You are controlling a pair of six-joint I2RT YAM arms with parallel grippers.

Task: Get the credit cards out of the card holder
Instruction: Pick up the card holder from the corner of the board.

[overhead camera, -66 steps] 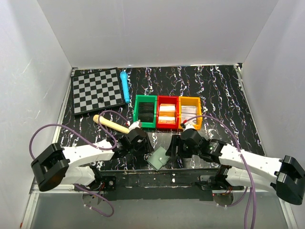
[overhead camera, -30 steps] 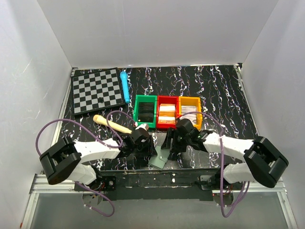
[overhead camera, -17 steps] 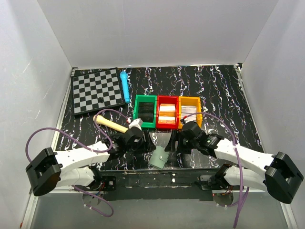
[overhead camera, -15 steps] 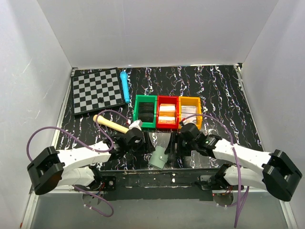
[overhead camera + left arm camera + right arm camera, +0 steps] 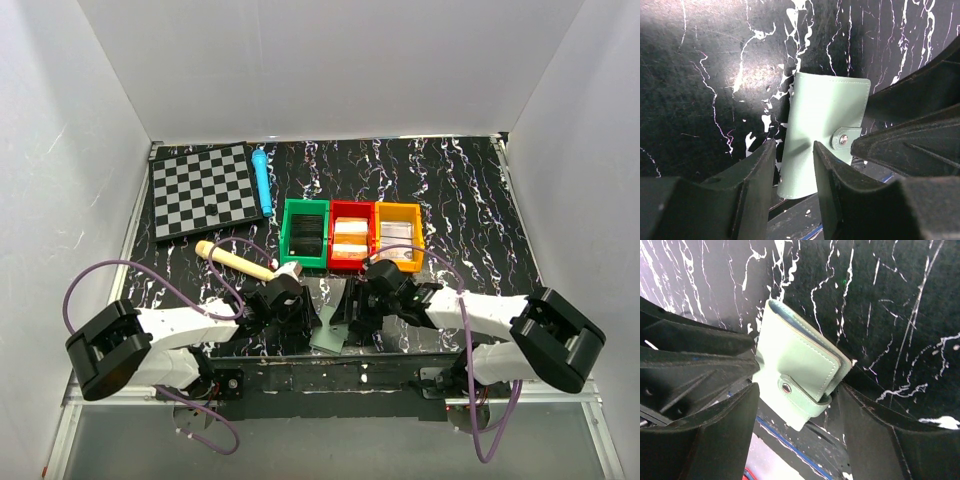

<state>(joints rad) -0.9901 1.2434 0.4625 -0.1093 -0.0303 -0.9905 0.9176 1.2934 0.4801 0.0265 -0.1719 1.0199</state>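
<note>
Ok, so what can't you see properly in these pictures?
- Cards: both wrist views; the holder is folded, tab snapped shut.
- Most of the holder: top view; both jaws cover it.
- Holder's near end: left wrist view; left jaws block it.
- Whether the right jaws squeeze the holder: right wrist view; contact edges sit in shadow.
- White things in the red bin and orange bin: top view; too small.

We see the closed card holder (image 5: 825, 115) at the tabletop's (image 5: 700, 75) near edge, with our left pincer (image 5: 793, 146) parted over its near end.
</note>
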